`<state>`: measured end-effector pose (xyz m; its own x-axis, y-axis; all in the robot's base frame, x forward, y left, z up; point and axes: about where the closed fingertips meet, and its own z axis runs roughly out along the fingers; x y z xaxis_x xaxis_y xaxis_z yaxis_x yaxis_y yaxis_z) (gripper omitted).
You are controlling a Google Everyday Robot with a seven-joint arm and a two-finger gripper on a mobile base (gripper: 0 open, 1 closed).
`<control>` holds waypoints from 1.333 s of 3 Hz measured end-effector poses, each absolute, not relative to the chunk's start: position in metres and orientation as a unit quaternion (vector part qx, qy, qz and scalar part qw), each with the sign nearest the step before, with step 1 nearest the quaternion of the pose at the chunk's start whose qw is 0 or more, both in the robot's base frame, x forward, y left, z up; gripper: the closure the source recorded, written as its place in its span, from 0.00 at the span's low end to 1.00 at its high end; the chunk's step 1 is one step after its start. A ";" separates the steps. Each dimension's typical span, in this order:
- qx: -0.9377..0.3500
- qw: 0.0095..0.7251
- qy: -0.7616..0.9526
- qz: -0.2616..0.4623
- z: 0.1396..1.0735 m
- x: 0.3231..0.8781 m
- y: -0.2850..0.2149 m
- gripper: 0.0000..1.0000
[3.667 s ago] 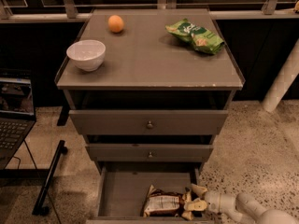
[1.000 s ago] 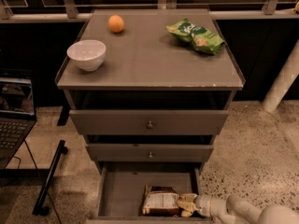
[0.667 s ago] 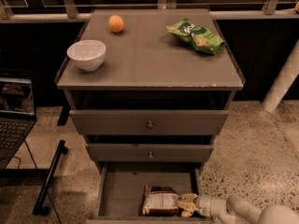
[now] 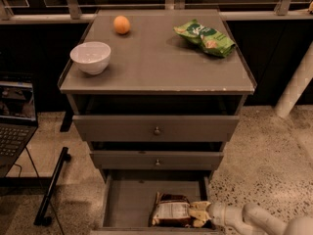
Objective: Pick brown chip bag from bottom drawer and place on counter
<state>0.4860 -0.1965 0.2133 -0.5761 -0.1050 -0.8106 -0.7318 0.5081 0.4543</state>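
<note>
The brown chip bag (image 4: 170,210) lies flat in the open bottom drawer (image 4: 127,204), at its front right, with its white label facing up. My gripper (image 4: 199,213) reaches into the drawer from the lower right. It sits at the bag's right edge with its pale fingers closed on that edge. The bag rests on the drawer floor. The counter (image 4: 156,62) is the grey cabinet top above.
On the counter stand a white bowl (image 4: 91,57) at the left, an orange (image 4: 122,24) at the back and a green chip bag (image 4: 204,37) at the back right. The two upper drawers (image 4: 156,129) are slightly pulled out. A laptop (image 4: 14,126) is on the left.
Since 3.7 s ago the gripper has moved left onto the bag's right edge and its fingers have drawn together. Over the last second the gripper and the bag have moved slightly.
</note>
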 end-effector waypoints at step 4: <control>-0.361 0.512 0.702 0.338 0.455 0.425 -0.239 1.00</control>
